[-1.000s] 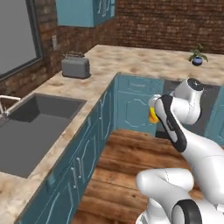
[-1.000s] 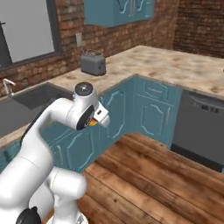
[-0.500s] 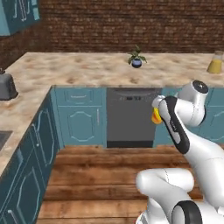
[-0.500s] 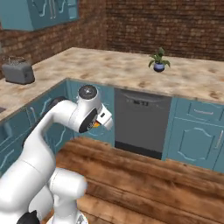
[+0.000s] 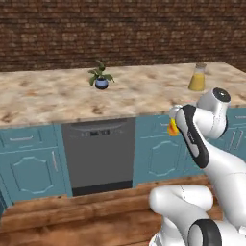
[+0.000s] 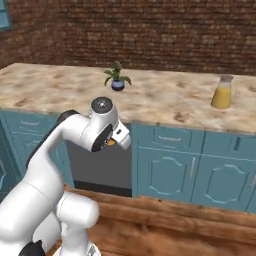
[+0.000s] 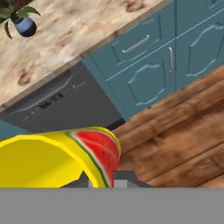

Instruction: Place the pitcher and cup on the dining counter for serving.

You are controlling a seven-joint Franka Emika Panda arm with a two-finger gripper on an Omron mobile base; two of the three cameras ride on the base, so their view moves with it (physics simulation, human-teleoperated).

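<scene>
Claw (image 7: pixel 101 180) clamped on cup (image 7: pixel 57 158), carried above counter height, still short of counter. Pitcher (image 5: pixel 197 77) already on counter (image 5: pixel 53 98), 3 o'clock of plant (image 5: pixel 100 75). Advice: hold cup above counter edge, keep upright, set on bare stone beside pitcher, not touching.

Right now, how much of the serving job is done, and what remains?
Done: the pitcher already stands on the dining counter. In hand: the gripper is shut on the yellow cup, held in front of the cabinets above counter height. Left: set the cup on the counter.
</scene>
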